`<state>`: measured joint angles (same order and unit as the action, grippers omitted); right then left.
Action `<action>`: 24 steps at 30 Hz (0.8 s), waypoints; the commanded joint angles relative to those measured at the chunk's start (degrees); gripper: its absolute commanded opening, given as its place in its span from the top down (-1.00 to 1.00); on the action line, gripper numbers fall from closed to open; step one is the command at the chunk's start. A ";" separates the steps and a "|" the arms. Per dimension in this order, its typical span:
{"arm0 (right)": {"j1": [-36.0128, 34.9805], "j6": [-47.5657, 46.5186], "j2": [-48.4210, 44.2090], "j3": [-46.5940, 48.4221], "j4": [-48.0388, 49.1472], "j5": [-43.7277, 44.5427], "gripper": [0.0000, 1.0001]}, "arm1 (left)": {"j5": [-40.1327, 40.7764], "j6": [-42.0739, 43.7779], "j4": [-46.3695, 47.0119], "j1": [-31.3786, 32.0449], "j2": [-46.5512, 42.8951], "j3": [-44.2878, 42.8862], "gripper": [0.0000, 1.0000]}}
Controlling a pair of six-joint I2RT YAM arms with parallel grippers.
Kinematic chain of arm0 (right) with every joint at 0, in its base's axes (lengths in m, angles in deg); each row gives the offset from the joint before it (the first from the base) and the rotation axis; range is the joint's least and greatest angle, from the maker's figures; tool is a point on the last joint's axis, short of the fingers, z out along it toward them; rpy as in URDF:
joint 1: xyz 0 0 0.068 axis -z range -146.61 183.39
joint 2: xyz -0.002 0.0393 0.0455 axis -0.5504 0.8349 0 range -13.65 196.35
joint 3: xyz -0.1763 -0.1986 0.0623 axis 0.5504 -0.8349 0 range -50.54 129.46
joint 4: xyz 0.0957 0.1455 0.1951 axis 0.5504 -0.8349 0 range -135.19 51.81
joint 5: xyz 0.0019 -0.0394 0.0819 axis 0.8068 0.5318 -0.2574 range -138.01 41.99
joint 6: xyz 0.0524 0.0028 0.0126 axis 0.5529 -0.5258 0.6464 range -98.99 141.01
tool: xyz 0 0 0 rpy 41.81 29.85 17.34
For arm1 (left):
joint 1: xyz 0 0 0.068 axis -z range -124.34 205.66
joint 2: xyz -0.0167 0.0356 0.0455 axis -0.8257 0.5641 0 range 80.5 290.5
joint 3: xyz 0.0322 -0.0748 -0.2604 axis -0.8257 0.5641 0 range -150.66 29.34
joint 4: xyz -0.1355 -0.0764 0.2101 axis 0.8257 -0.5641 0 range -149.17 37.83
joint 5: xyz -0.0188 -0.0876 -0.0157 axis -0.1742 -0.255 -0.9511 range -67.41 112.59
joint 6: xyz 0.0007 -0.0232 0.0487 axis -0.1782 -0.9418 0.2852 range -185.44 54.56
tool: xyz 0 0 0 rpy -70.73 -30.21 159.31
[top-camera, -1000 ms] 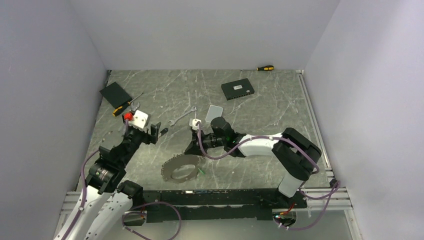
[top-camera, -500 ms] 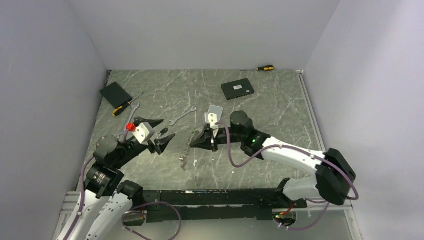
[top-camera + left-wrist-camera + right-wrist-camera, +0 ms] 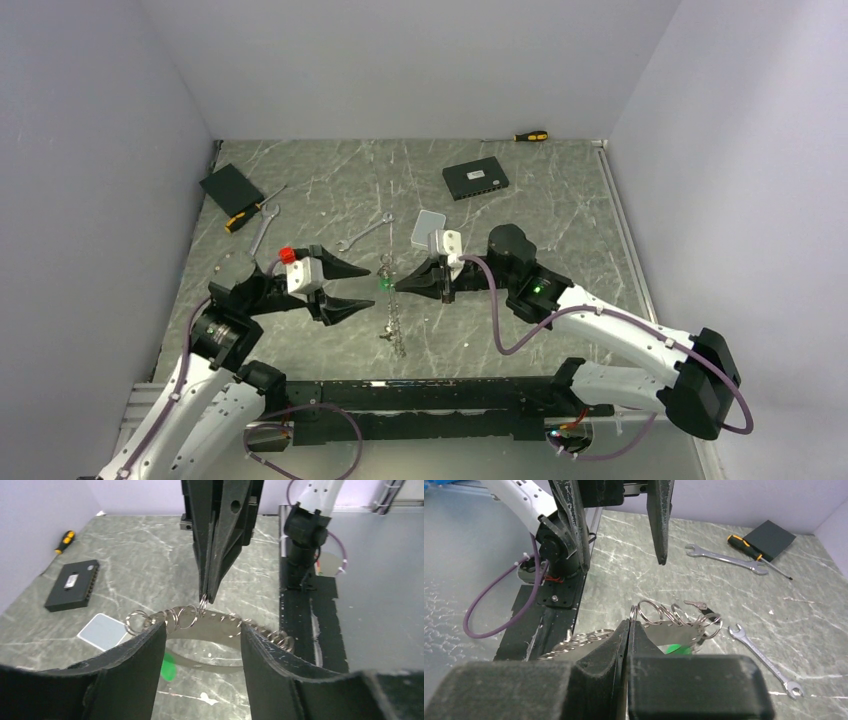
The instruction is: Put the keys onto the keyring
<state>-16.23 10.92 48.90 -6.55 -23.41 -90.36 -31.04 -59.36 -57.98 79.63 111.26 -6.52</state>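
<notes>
Keyring [image 3: 393, 325] sits over the middle of the table toward the near edge, between the two grippers. From the top view it is edge-on, a thin silvery strand. I cannot tell whether its lower end touches the surface. The right gripper [image 3: 629, 625] has its jaws pressed together, pinching one of the small split rings strung on the loop. A green tag [image 3: 169, 667] hangs below, and a small key [image 3: 696, 604] sits at the loop's far side. The left gripper [image 3: 365, 286] is spread wide with nothing in it, its fingers [image 3: 135, 665] just short of the loop on either side. A wrench [image 3: 365, 232] and a grey card [image 3: 428, 222] lie mid-table. A black box [image 3: 232, 185] and a screwdriver [image 3: 250, 212] sit near the far left corner.
</notes>
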 commanded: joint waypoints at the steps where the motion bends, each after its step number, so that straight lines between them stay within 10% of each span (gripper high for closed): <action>1: 0.23 0.06 -2.36 -0.84 3.46 -0.82 1.00 | -8.19 -2.51 4.22 -0.24 2.05 -0.46 -0.16; 24: 0.24 25.07 -0.14 -9.03 43.95 3.65 1.00 | -9.90 -5.24 7.60 -0.24 4.29 0.17 0.24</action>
<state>-16.15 30.51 47.59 -15.38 6.75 -88.50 -39.50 -62.40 -52.71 79.63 115.26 -6.46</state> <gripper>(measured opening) 0.018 0.394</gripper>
